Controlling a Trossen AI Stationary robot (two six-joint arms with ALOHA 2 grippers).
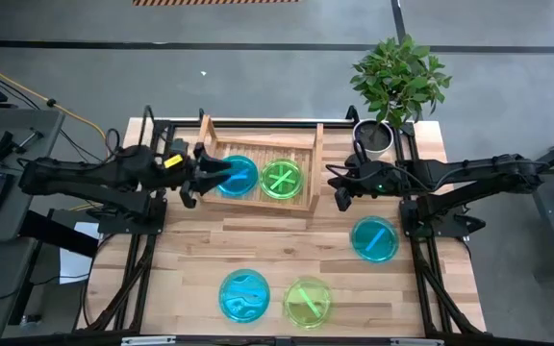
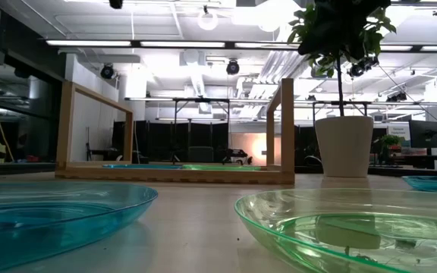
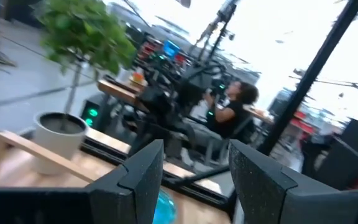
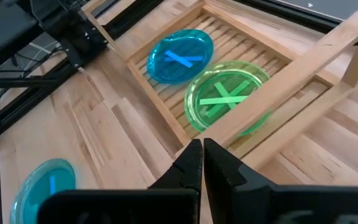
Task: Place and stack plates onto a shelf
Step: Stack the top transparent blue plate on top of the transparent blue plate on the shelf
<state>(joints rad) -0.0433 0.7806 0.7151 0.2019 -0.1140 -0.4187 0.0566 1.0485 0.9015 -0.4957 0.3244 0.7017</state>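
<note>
From above, the left pincer point(image 1: 221, 171) covers part of the blue plate point(image 1: 241, 177) on the shelf point(image 1: 260, 142), so contact cannot be judged. At tabletop level, two near plates, blue point(image 2: 51, 216) and green point(image 2: 355, 227), are cut by the bottom edge. The left wrist view is blurred; a seated person point(image 3: 232, 112) shows indistinctly.

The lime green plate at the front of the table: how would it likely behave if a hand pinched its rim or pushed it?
The lime green plate looks thin and translucent, so probably light and slightly flexible. Its shallow, flat shape suggests sliding across the smooth wooden tabletop rather than tipping.
</note>
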